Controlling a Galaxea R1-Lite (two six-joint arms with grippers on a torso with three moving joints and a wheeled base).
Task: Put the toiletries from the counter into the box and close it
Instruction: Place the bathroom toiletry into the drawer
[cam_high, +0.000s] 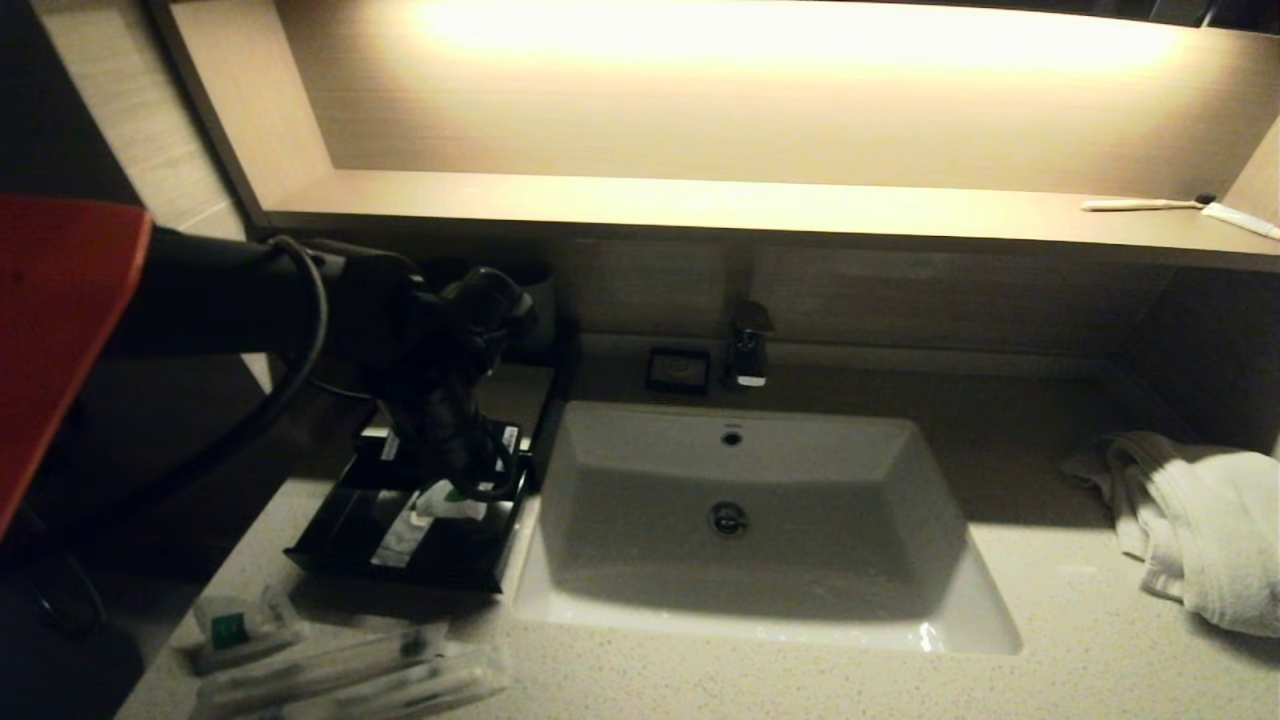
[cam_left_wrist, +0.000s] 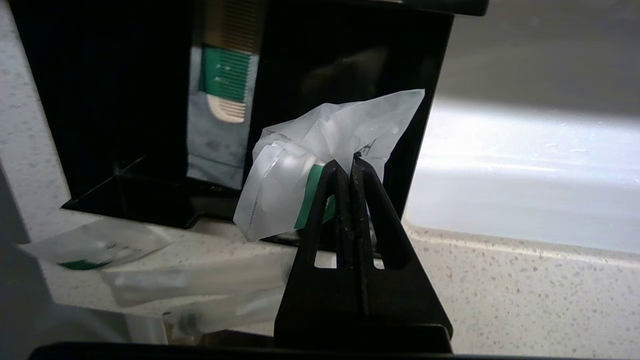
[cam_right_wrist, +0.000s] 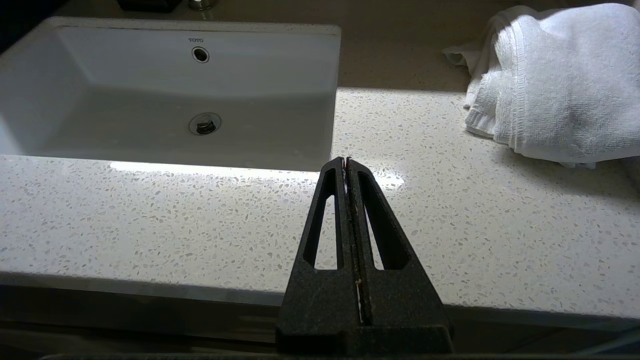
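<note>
Your left gripper (cam_left_wrist: 350, 165) is pinched on a crumpled clear sachet (cam_left_wrist: 320, 160), hanging over the open drawer of the box (cam_high: 400, 550).

The counter (cam_high: 1000, 680) is hard, speckled stone, dimly lit under the shelf glow; the basin (cam_high: 740, 520) sits just beside the box. A wrapped comb (cam_left_wrist: 222, 100) already lies inside. More sachets (cam_high: 240, 630) wait nearby: light, soft, slippery film, so grip the wrapper's edge. Your right gripper (cam_right_wrist: 346, 161) idles closed, empty.

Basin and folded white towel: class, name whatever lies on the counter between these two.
Nothing lies there. In the right wrist view the counter is bare speckled stone from the basin rim to the towel; the head view agrees.
</note>
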